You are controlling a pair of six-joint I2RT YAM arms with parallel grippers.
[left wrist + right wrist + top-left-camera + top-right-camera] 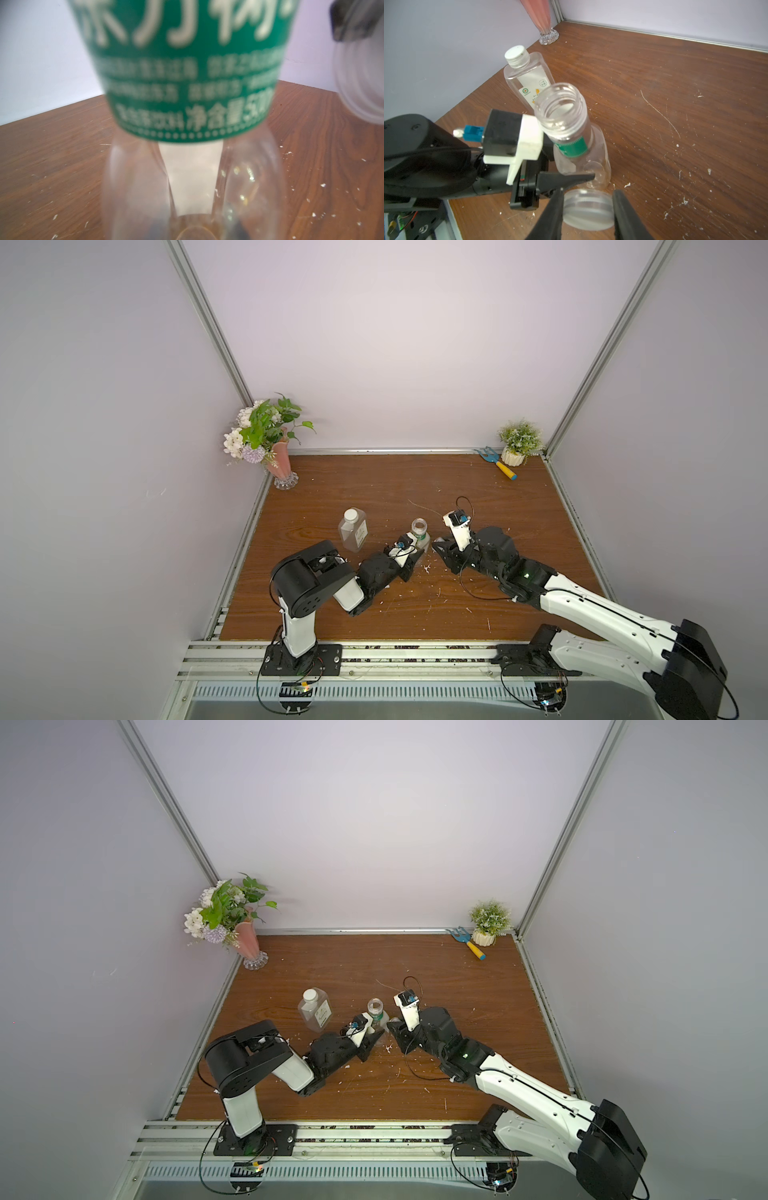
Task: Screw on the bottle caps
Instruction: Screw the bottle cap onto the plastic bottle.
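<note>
The round clear bottle with the green label stands uncapped, its mouth open. My left gripper is shut on its lower body; one black finger shows against the base. Just right of that bottle, well above the table, my right gripper is shut on a white bottle cap. The squarish bottle with a white label stands further left, a white cap on its neck.
A pink flower vase stands in the back left corner. At the back right are a small potted plant and a blue-and-yellow garden fork. White flecks lie scattered over the wooden table. Walls close in three sides.
</note>
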